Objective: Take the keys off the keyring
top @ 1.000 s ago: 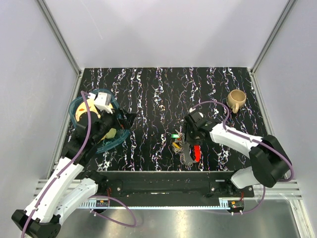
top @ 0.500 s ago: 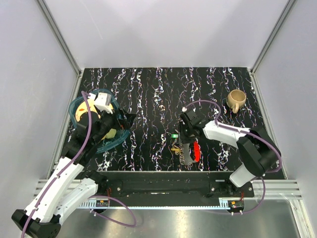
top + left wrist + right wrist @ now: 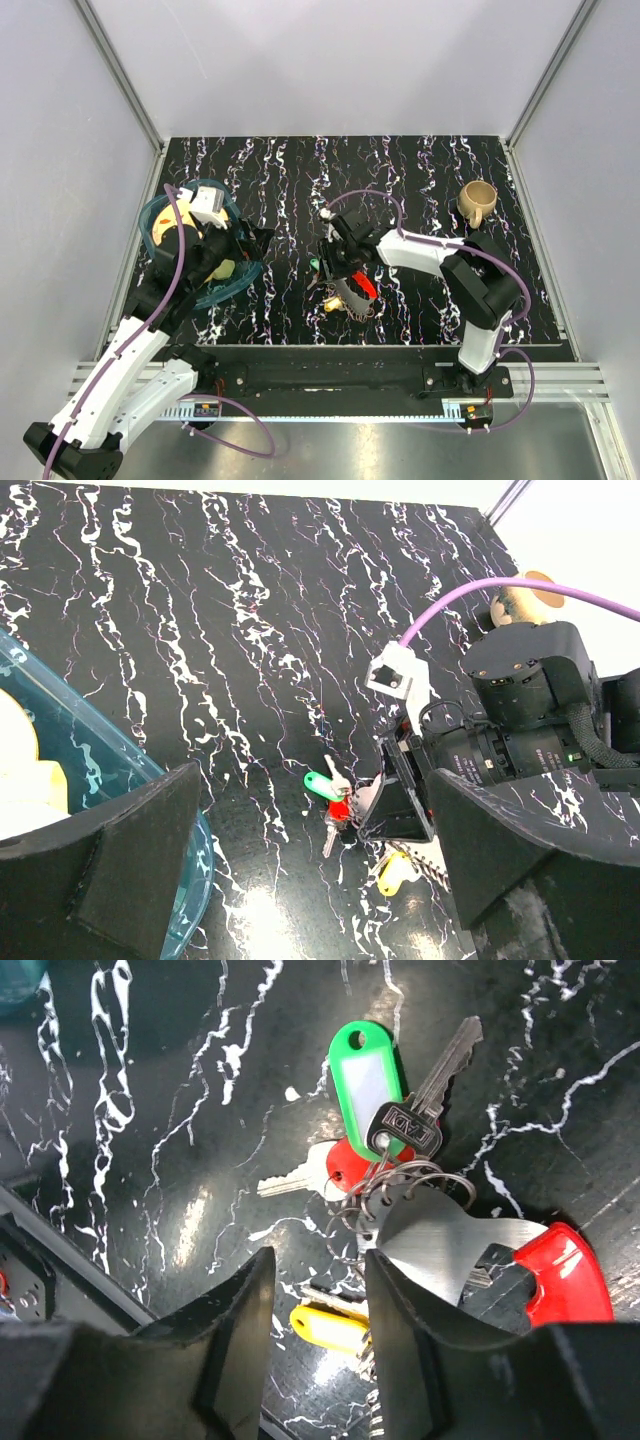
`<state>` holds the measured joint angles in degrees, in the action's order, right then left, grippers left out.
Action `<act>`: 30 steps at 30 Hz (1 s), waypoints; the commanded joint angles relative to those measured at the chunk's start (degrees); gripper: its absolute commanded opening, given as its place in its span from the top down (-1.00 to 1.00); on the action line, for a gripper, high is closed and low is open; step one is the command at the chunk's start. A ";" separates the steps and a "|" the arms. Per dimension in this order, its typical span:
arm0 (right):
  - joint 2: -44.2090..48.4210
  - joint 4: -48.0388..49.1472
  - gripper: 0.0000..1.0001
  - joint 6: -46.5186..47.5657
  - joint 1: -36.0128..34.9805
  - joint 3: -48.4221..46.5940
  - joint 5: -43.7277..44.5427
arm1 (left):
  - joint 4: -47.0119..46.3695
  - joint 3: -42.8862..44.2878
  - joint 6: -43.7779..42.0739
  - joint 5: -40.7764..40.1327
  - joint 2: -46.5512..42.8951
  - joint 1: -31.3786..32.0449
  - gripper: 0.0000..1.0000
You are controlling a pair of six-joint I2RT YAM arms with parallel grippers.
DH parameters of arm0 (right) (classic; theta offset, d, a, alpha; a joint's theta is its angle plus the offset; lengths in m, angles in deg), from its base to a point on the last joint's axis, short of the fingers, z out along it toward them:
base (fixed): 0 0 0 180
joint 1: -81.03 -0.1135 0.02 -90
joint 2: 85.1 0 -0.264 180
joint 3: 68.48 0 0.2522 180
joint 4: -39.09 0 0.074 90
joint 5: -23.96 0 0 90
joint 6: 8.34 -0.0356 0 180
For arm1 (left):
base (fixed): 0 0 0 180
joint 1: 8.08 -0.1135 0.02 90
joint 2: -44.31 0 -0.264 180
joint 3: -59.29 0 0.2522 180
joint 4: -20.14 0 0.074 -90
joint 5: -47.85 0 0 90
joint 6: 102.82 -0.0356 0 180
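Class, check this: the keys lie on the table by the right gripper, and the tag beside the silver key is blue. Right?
No: that tag is green, not blue, as the right wrist view shows. The rest holds.

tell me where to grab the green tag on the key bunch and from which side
I'd grip the green tag at its free rounded end, pointing away from the rings. It lies flat with a black key head overlapping the other end, so come straight down and pinch across its long edges.
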<state>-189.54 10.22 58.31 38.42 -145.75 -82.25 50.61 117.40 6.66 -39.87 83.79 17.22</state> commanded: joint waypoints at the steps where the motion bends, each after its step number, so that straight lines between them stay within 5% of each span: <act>1: 3.80 -6.03 0.00 0.86 -0.63 -4.34 6.32 | -2.55 -0.85 -0.32 -0.44 -0.46 -0.16 -0.97; 11: 11.71 -24.96 -0.13 4.89 2.09 -2.16 24.02 | -1.68 -0.33 0.03 1.06 -0.11 0.01 -0.97; 30: 4.08 -19.79 -0.12 14.92 3.15 -0.92 14.63 | -1.59 -0.41 0.20 1.32 0.77 -0.07 -0.97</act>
<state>-184.58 -12.32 71.14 41.08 -145.83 -64.98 50.83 116.68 6.66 -39.30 84.30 17.22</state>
